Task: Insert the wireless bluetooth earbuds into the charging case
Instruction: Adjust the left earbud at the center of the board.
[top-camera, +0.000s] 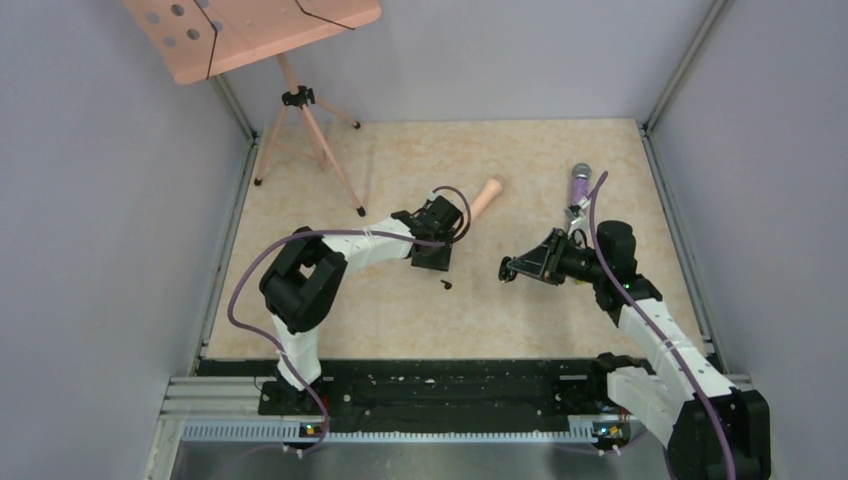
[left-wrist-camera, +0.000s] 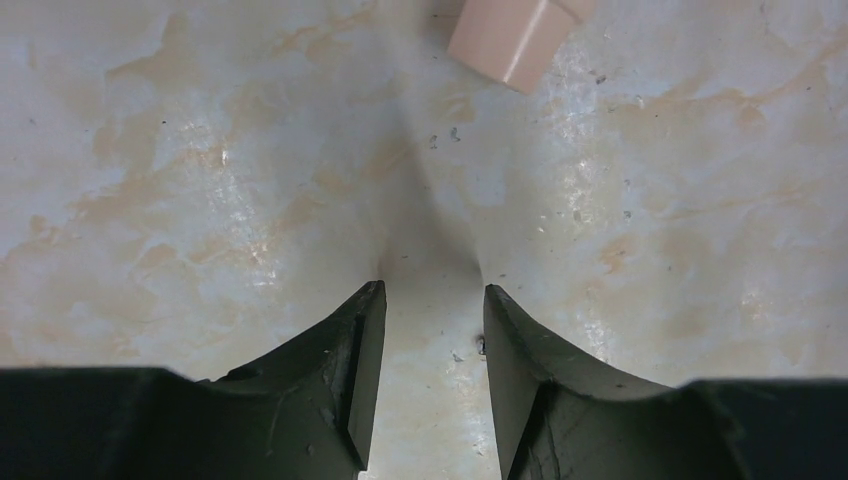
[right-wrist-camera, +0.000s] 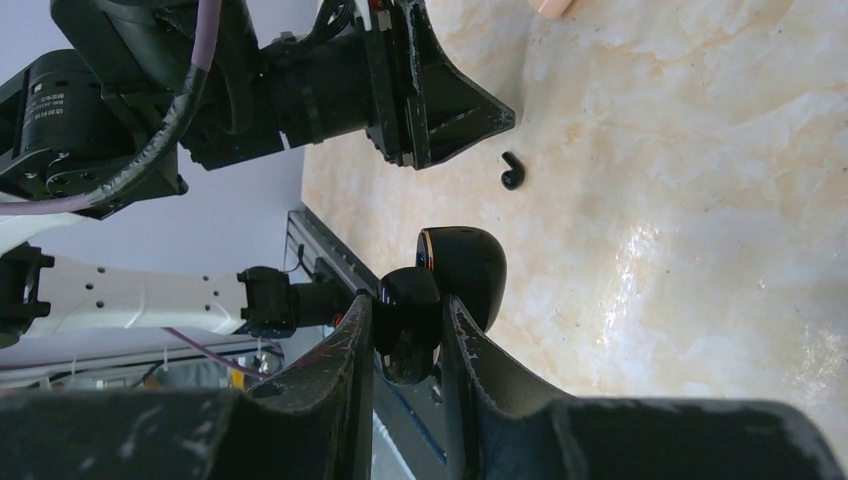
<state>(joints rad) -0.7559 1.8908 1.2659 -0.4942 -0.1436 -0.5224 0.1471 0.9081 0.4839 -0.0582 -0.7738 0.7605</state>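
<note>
The white-and-black left arm (top-camera: 370, 245) is being held bent at the elbow, with its black two-finger left gripper (left-wrist-camera: 430, 300) being pointed straight down, jaws parted and nothing between them. The matching right arm (top-camera: 660, 335) is being stretched leftward, with its black right gripper (right-wrist-camera: 405, 305) being held level, clamped on the glossy black charging case (right-wrist-camera: 470, 268).

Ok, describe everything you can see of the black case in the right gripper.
The case is small, rounded, glossy black, seemingly plastic. It is hinged open: the right gripper clamps one half, and the other juts out beyond it, a thin orange line on its rim. It is tilted, apparently held off the table. Nothing else touches it; its inside is hidden.
</note>
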